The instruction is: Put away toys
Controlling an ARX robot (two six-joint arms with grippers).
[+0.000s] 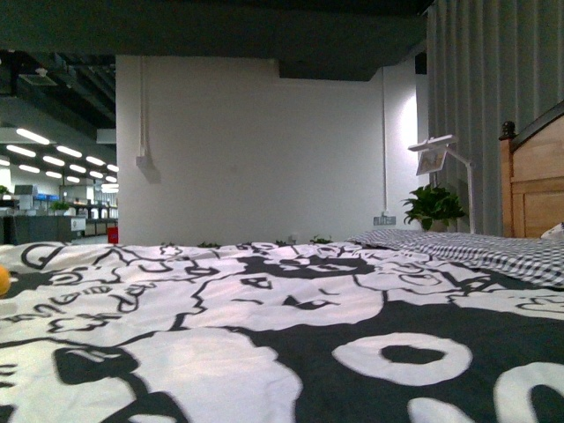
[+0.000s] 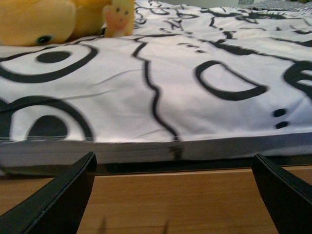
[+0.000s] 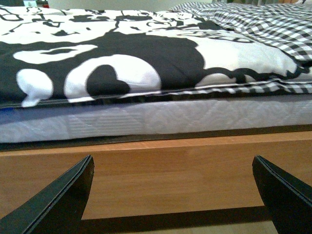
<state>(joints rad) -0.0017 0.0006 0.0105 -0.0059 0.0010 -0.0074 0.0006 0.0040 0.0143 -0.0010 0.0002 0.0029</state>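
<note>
Your left gripper (image 2: 173, 158) and right gripper (image 3: 173, 160) both gape wide, holding nothing, low at the bed (image 3: 146, 180) edge. Toy (image 2: 36, 19) lies on the quilt (image 2: 161, 87), back from that edge, near your left.

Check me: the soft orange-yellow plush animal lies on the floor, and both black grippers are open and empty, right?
No. The soft orange-yellow plush animal lies on the black-and-white patterned quilt, not the floor; the left wrist view shows it. The left gripper and right gripper are indeed open and empty.
</note>
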